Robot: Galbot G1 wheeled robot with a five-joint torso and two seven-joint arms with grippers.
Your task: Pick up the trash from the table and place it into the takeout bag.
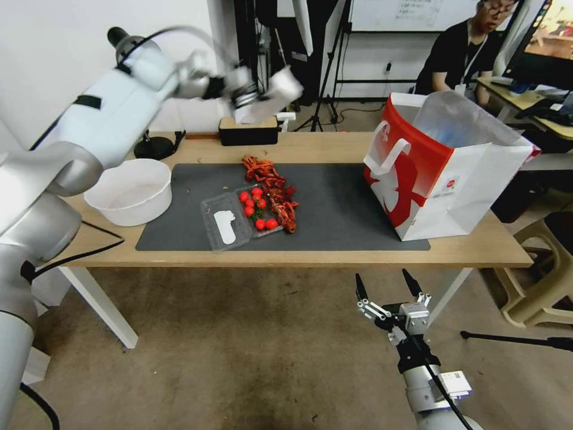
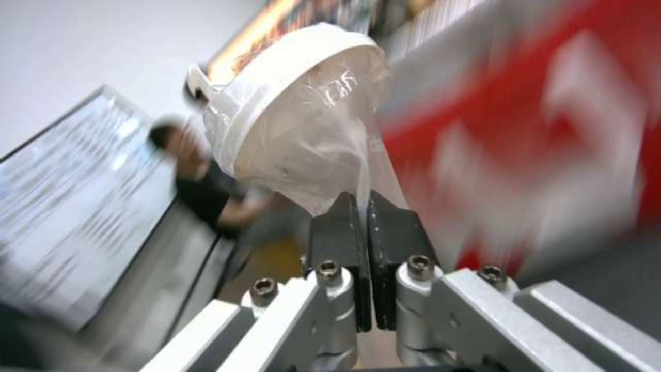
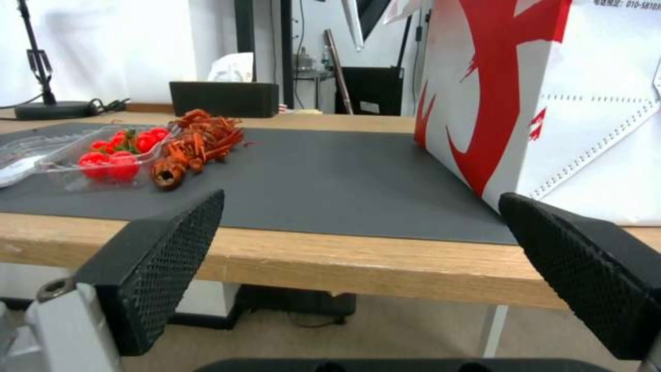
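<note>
Overhead, left claw (image 2: 363, 206) pinches one bagged cup (image 2: 303, 119); one takeout bag (image 1: 441, 173).

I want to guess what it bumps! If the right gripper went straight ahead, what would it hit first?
Probably the table edge. The open right gripper sits just below the tabletop, pointing at it, with the bag farther on.

The takeout bag (image 3: 592, 103) reads "010-58189" at its top edge

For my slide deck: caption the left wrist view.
Left gripper, jaws shut on a white plastic-lined bowl, near the takeout bag.
</note>
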